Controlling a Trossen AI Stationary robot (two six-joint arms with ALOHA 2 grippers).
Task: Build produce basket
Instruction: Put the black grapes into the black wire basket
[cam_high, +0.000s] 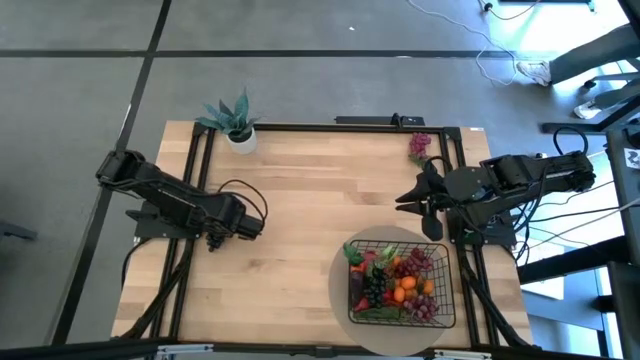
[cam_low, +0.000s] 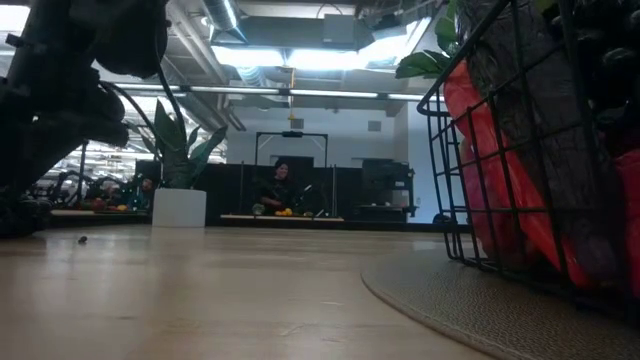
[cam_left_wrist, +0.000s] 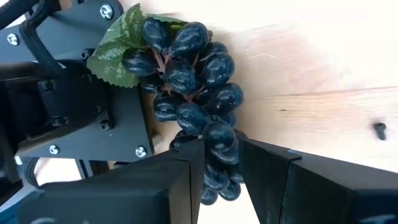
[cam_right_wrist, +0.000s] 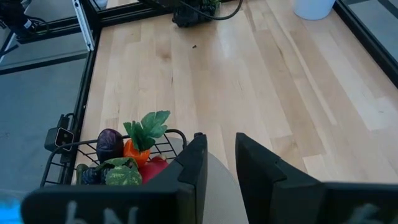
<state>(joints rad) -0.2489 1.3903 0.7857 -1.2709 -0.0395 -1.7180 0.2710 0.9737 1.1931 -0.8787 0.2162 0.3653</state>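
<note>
desk (cam_high: 300, 220): pale wooden top with a black frame along its edges, standing on a grey floor
basket (cam_high: 447, 300): black wire mesh, on a round beige mat (cam_high: 338, 290) at the desk's near right corner
produce (cam_high: 395, 285): piled inside the basket; orange, red, green, purple and dark pieces show
purple grapes (cam_high: 419, 146): lying alone on the desk near the far right corner, well apart from the basket
potted plant (cam_high: 234, 120): spiky green leaves in a white pot, far left part of the desk
left tool (cam_high: 214, 243): low at the desk's left edge, beside the frame; the fingers are part open, around a bunch of dark grapes
right tool (cam_high: 433, 226): above the desk's right side, just beyond the basket's far edge, between basket and purple grapes
cables (cam_high: 500, 60): white, trailing over the floor beyond the desk's far right
</note>
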